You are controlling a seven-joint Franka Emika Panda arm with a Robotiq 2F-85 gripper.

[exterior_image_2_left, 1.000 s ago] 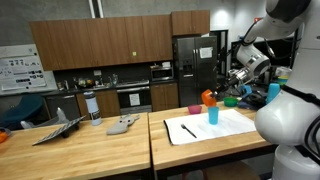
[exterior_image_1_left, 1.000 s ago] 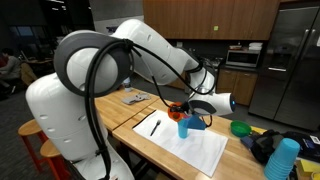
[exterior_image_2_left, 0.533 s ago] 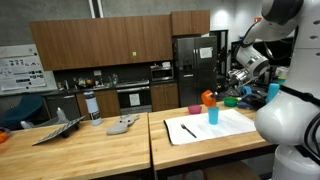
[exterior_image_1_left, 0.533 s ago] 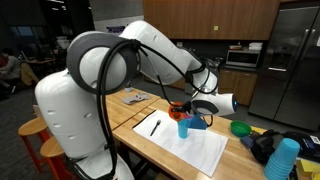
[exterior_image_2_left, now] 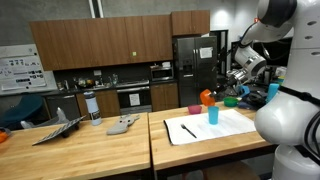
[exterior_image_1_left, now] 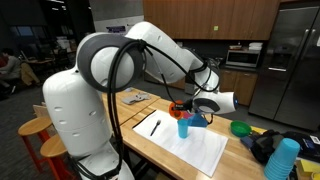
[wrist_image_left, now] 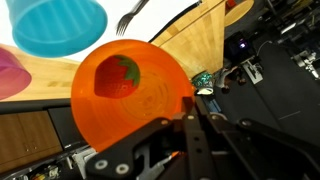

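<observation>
An orange bowl (wrist_image_left: 125, 110) fills the wrist view, with a small red and green strawberry-like piece (wrist_image_left: 120, 75) inside it. My gripper (wrist_image_left: 190, 113) is shut on the bowl's rim, its fingers pressed together over the edge. In both exterior views the bowl (exterior_image_1_left: 178, 105) (exterior_image_2_left: 207, 97) hangs in the air above the white mat (exterior_image_1_left: 195, 150) (exterior_image_2_left: 225, 125), held by the gripper (exterior_image_1_left: 188, 108) (exterior_image_2_left: 218, 93). A blue cup (exterior_image_1_left: 183, 127) (exterior_image_2_left: 213, 115) (wrist_image_left: 55, 25) stands on the mat just below the bowl.
A black fork (exterior_image_1_left: 154, 127) (exterior_image_2_left: 187, 130) lies on the mat. A pink cup (exterior_image_2_left: 194, 108) (wrist_image_left: 10, 75), a green bowl (exterior_image_1_left: 240, 128) and a stack of blue cups (exterior_image_1_left: 283, 158) stand nearby. The fork (wrist_image_left: 130, 12) lies by the blue cup. The wooden counter's edge (exterior_image_1_left: 150, 155) runs alongside the mat.
The arm's upper links have swung a little in the exterior view. The gripper and the orange bowl stay in nearly the same place, still held.
</observation>
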